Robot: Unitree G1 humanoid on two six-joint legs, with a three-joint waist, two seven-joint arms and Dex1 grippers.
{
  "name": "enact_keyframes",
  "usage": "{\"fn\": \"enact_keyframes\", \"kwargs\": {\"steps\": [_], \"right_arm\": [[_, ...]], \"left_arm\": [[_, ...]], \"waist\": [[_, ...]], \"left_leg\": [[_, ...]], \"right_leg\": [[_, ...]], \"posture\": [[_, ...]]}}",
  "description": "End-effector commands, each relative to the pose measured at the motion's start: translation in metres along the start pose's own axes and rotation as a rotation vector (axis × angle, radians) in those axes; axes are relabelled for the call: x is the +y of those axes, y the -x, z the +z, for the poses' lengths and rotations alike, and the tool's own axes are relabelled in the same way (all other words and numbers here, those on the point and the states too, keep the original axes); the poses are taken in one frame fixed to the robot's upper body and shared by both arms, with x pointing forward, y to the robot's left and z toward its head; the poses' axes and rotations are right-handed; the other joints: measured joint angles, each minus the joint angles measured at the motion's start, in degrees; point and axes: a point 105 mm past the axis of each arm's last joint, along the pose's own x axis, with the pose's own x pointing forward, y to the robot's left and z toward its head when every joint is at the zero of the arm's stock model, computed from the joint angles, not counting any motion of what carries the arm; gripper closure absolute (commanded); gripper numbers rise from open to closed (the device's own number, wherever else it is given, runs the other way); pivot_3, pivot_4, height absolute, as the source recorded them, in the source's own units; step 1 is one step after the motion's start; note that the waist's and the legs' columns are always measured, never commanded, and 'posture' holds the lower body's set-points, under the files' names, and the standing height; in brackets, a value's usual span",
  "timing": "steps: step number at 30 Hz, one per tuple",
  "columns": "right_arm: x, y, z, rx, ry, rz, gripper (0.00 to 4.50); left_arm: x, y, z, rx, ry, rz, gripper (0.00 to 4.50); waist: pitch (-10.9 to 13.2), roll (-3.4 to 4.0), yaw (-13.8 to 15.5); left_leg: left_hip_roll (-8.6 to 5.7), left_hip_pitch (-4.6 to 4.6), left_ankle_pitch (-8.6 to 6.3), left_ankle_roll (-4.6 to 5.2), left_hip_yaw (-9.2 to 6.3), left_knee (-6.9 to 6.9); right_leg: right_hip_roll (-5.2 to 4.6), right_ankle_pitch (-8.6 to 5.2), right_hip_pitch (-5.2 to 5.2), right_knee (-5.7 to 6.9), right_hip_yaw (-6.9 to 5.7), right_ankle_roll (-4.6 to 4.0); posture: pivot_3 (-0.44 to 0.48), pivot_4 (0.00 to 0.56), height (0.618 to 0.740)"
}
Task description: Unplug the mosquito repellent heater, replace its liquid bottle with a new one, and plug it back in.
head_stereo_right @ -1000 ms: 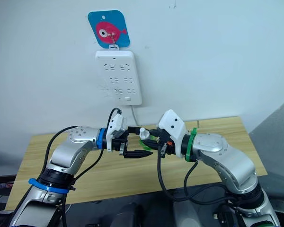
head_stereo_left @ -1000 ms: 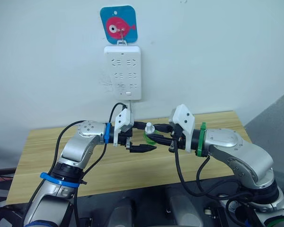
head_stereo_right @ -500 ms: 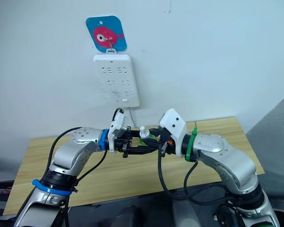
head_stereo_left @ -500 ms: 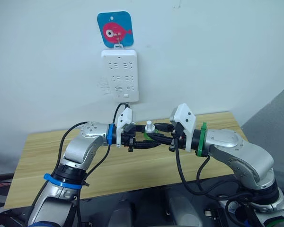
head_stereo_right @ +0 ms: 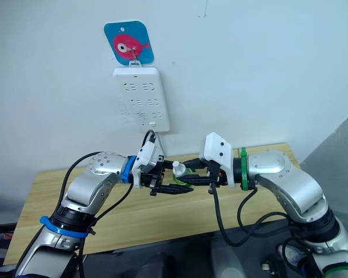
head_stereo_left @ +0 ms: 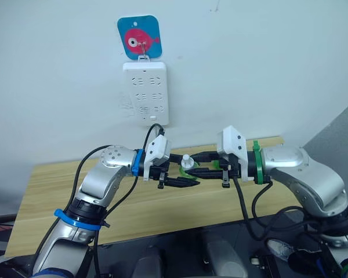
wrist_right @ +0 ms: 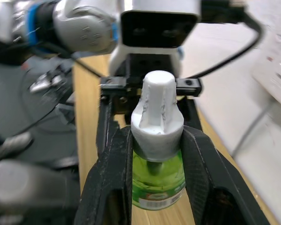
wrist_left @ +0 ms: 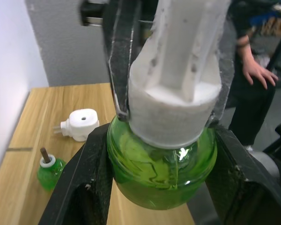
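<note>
In the eye views, both arms met above the wooden table. Between them sat a new green bottle with a white cap. It was held up in the air, most likely so the cap could come off before the bottle goes into the heater. The left gripper and the right gripper both reached in to the bottle from opposite sides. The white power strip hung on the wall with nothing plugged in, under a blue fish hook.

In the left wrist view, the left gripper's two black fingers pressed on both sides of the green bottle, closed snugly around it. The other gripper's fingers sat on both sides of the white cap. Down on the table lay the mosquito repellent heater, unplugged and on its side. The old bottle, with its brown wick, stood near it and apart from it. A person's hand showed far behind.

In the right wrist view, the right gripper's fingers were narrowed onto the white cap, just above the green bottle. It looked ready to twist or pull the cap off.
</note>
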Motion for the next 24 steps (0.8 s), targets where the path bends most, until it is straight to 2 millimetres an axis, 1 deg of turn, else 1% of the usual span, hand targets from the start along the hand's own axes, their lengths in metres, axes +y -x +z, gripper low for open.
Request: {"fn": "enact_keyframes", "kwargs": {"steps": [1, 4, 5, 7, 8, 11, 14, 18, 21, 24], "right_arm": [[0.004, 0.004, 0.008, -0.018, 0.035, 0.069, 2.66], [-0.010, 0.012, 0.007, -0.004, 0.080, -0.042, 1.70], [-0.013, 0.016, 0.007, 0.004, 0.094, -0.075, 1.31], [-0.014, 0.026, 0.004, 0.020, 0.098, -0.112, 0.58], [-0.014, 0.034, 0.003, 0.031, 0.094, -0.154, 0.54], [-0.012, 0.048, 0.003, 0.035, 0.097, -0.270, 0.54], [0.000, 0.045, 0.007, 0.000, 0.108, -0.377, 0.54], [0.000, 0.025, 0.006, -0.050, 0.050, -0.554, 0.54], [-0.004, 0.008, -0.006, -0.033, 0.018, -0.625, 0.54], [-0.012, -0.007, -0.012, -0.046, -0.022, -0.687, 0.54]], "left_arm": [[0.007, 0.008, 0.008, 0.002, -0.044, 0.043, 2.23], [0.008, 0.009, 0.007, 0.004, -0.036, 0.064, 2.23], [0.010, 0.010, 0.005, 0.007, -0.029, 0.080, 2.23], [0.012, 0.012, 0.002, 0.010, -0.006, 0.119, 2.23], [0.015, 0.014, -0.002, 0.018, 0.011, 0.159, 2.23], [0.023, 0.017, -0.012, 0.034, 0.051, 0.277, 2.23], [0.028, 0.017, -0.022, 0.061, 0.057, 0.381, 2.23], [0.032, 0.010, -0.025, 0.070, 0.050, 0.450, 2.23], [0.034, 0.004, -0.023, 0.056, 0.052, 0.487, 2.23], [0.032, -0.001, -0.018, 0.035, 0.050, 0.490, 2.23]], "waist": [[0.0, 0.00, 0.1], [0.0, 0.00, 0.1], [0.0, 0.00, 0.1], [0.0, 0.00, 0.1], [-0.1, 0.00, 0.2], [-0.1, 0.01, 0.3], [-0.1, 0.00, 0.2], [-0.3, 0.03, -0.1], [-0.8, 0.03, 0.0], [-1.0, 0.02, 0.0]], "left_leg": [[0.01, -0.03, 0.00, 0.00, -0.04, 0.00], [0.00, -0.06, 0.00, 0.00, -0.06, 0.00], [0.00, -0.07, 0.00, 0.00, -0.06, 0.00], [-0.01, -0.06, 0.00, -0.01, -0.04, 0.01], [-0.01, -0.06, 0.00, 0.00, -0.04, 0.02], [-0.02, -0.07, 0.00, 0.00, -0.05, 0.01], [0.01, -0.08, 0.00, 0.00, -0.07, 0.00], [0.05, 0.00, 0.04, -0.06, 0.02, 0.01], [0.02, 0.00, 0.06, -0.10, -0.01, 0.02], [0.01, -0.01, 0.06, -0.10, -0.01, 0.01]], "right_leg": [[0.00, 0.00, -0.01, 0.00, 0.01, 0.00], [-0.02, 0.00, -0.03, 0.00, 0.01, 0.00], [-0.02, 0.00, -0.04, -0.01, 0.02, 0.00], [-0.04, 0.00, -0.03, 0.00, 0.04, 0.00], [-0.04, 0.01, -0.03, -0.01, 0.04, 0.00], [-0.06, 0.01, -0.03, -0.01, 0.04, 0.00], [-0.05, 0.01, -0.04, 0.03, 0.04, 0.00], [-0.01, 0.04, -0.04, 0.14, 0.12, -0.04], [-0.01, 0.08, -0.03, 0.13, 0.12, -0.01], [-0.02, 0.08, -0.03, 0.08, 0.13, -0.01]], "posture": [[-0.187, 0.139, 0.740], [-0.197, 0.141, 0.740], [-0.199, 0.141, 0.740], [-0.204, 0.141, 0.740], [-0.206, 0.141, 0.740], [-0.210, 0.144, 0.740], [-0.212, 0.147, 0.740], [-0.218, 0.148, 0.740], [-0.230, 0.149, 0.740], [-0.230, 0.149, 0.740]]}}
